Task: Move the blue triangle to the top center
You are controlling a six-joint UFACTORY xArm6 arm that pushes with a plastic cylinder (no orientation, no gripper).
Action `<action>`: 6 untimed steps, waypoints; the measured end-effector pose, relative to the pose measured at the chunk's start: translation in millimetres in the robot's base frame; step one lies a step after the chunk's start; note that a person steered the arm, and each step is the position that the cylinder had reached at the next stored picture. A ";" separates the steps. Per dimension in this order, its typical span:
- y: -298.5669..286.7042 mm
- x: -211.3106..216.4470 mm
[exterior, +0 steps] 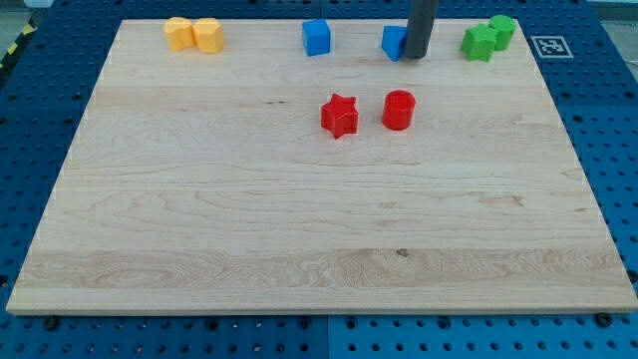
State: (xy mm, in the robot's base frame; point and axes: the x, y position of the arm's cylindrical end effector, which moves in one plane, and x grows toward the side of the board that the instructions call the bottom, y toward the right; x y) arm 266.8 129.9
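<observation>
A blue block (pixel 394 42) lies near the view's top, right of centre, partly hidden by my rod, so its shape is hard to make out; it looks like the blue triangle. My tip (pixel 417 56) rests against its right side. A second blue block, a cube (pixel 316 37), sits to its left near the top centre.
A red star (pixel 340 115) and a red cylinder (pixel 399 110) lie below the blue blocks. Two yellow blocks (pixel 193 34) sit at the top left. Two green blocks (pixel 489 38) sit at the top right. The wooden board (pixel 299 239) ends close behind the top row.
</observation>
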 end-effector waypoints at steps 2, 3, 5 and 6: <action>0.5 -29.9; 0.5 -33.3; -13.4 -33.2; -30.0 -33.2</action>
State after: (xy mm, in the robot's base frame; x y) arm 233.5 99.9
